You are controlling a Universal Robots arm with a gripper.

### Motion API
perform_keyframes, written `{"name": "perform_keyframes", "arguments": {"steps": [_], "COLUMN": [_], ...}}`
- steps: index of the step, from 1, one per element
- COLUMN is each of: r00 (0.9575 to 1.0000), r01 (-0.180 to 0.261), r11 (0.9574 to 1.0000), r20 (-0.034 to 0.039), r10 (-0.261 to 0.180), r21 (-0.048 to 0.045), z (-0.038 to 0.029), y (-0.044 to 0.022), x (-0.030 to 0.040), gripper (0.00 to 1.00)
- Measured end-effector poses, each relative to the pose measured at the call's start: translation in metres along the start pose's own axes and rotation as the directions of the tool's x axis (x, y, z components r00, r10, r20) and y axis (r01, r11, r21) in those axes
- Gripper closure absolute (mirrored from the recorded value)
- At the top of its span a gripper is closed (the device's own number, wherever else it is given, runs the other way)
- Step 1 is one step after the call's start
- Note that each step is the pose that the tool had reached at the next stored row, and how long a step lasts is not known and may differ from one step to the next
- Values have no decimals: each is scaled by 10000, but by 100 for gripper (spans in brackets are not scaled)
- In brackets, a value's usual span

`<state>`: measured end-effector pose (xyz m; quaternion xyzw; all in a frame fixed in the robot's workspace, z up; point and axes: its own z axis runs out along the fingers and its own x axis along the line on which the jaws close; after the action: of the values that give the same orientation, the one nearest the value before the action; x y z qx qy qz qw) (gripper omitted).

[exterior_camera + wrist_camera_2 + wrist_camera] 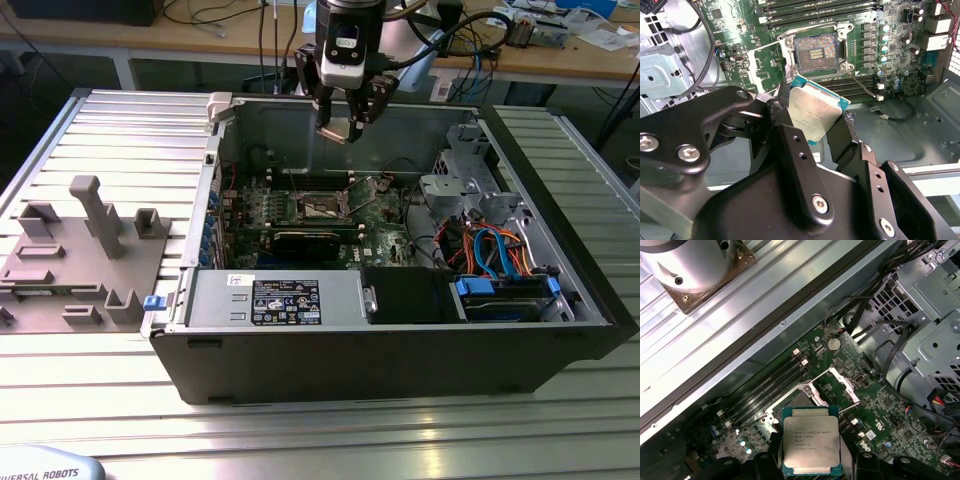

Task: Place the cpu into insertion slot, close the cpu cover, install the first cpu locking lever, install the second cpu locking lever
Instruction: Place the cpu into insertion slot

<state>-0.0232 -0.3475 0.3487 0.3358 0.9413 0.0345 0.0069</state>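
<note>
Cpu (pixel 816 111) was seen pinched by two opposite edges in the pincer (pixel 345 125), held tilted above the motherboard (pixel 740 55), with the uncovered insertion slot (pixel 815 53) lying well apart beneath it inside the open case (pixel 400 360).

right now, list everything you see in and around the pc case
computer case: one, black and grey, open on the table
table: one, ribbed silver metal, under the case
motherboard: one, green, inside the case
insertion slot: one, dark, empty, on the motherboard
cpu cover: one, silver, swung open beside the slot
cpu: one, silver top, held above the motherboard
cables: several, blue and orange, inside the case
fixture block: one, grey, exterior view's left of the case
gripper: one, black, shut on the cpu
</note>
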Motion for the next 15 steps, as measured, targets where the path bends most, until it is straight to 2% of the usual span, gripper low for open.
{"name": "perform_keyframes", "arguments": {"steps": [15], "r00": [9998], "r01": [-213], "r11": [9998], "r20": [15], "r10": [213], "r21": [-3], "z": [4], "y": [0], "x": [0], "gripper": [46]}}
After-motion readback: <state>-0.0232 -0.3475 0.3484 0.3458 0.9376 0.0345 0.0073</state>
